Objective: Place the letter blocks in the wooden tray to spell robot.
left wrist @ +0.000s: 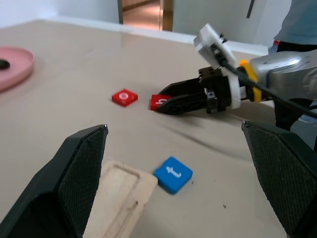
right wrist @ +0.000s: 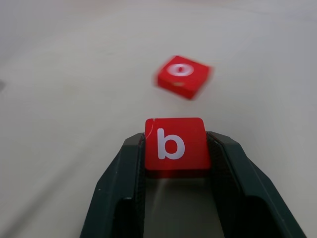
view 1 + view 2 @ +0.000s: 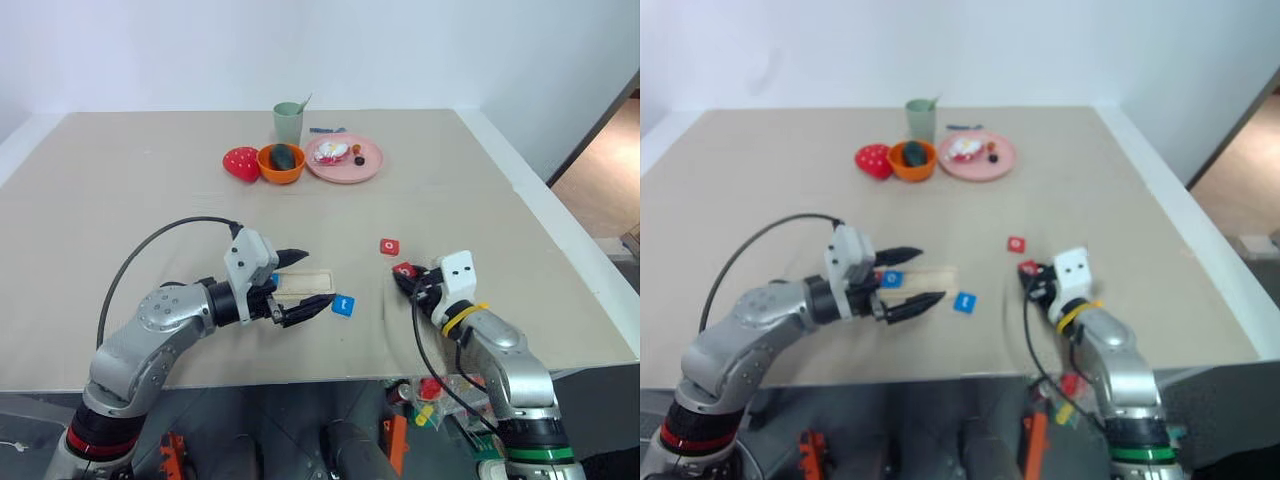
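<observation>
The wooden tray (image 3: 310,281) lies near the table's front, and my left gripper (image 3: 316,279) hovers open over it with nothing between its wide-spread fingers (image 1: 84,163). A blue letter block (image 3: 891,280) sits at the tray's left end, its letter unreadable. A blue "t" block (image 3: 343,305) rests on the table just right of the tray. Farther right, my right gripper (image 2: 176,144) is shut on a red "b" block (image 2: 174,144), low at the table surface. A red "o" block (image 3: 390,247) lies just beyond it.
At the back stand a red strawberry toy (image 3: 240,162), an orange bowl (image 3: 281,163), a green cup (image 3: 288,122) and a pink plate (image 3: 368,170) with small items. The table's front edge runs close behind both grippers. A person's sleeve (image 1: 299,22) shows beyond the table.
</observation>
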You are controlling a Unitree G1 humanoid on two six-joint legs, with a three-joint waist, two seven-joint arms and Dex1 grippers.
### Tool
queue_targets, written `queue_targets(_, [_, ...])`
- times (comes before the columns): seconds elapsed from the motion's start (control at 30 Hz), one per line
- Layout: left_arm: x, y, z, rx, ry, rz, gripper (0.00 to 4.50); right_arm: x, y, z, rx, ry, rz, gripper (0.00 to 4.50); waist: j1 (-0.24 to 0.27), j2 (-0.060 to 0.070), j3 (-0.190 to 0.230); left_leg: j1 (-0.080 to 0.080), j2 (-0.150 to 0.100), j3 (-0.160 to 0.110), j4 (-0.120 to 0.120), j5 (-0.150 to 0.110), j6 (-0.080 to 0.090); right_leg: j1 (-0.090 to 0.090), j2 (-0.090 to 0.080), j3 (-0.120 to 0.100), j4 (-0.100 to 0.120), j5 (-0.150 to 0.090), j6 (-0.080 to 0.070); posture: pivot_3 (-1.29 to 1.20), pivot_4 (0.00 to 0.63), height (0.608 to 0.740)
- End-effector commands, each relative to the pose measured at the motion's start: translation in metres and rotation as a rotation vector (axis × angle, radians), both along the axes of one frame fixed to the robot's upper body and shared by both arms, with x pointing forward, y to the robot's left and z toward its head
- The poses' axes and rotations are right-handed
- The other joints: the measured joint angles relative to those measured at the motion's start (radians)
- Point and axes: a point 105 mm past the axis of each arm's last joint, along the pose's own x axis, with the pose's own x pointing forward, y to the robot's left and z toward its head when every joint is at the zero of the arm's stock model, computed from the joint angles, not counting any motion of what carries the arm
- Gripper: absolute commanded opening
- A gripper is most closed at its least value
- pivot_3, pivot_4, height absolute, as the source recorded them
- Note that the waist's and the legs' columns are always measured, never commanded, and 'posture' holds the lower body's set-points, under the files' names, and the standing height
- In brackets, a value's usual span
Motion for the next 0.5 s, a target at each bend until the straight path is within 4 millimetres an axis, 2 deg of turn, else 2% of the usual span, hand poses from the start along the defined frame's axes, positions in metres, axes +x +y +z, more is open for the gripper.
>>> queue_targets(0.03, [-0.004, 0.002, 0.001, 0.033, -0.047, -0.015, 4.50, -0.013, 0.026, 0.023, 0.019, -0.044, 0.030, 1.21, 0.000, 0.000, 0.000, -0.001, 0.000, 0.000, 0.000, 0.000, 0.000, -0.001, 0.000, 0.000, 0.000, 0.000, 0.000, 0.00, 0.150, 0.740])
queue_targets(0.2, [-0.004, 0.005, -0.004, 0.052, -0.043, -0.007, 4.50, -0.018, 0.042, 0.028, 0.057, -0.030, -0.003, 1.21, 0.001, 0.000, 0.000, -0.001, 0.000, 0.000, -0.002, 0.000, 0.000, -0.001, 0.000, -0.001, -0.001, -0.001, -0.001, 0.00, 0.150, 0.740])
queue_targets(0.5, [-0.004, 0.006, -0.009, 0.079, -0.046, -0.002, 4.50, -0.016, 0.044, 0.019, 0.115, 0.032, -0.045, 1.21, 0.001, 0.000, 0.000, -0.002, 0.000, 0.000, -0.003, 0.000, 0.000, -0.002, -0.001, -0.001, -0.001, -0.002, -0.002, 0.00, 0.150, 0.740])
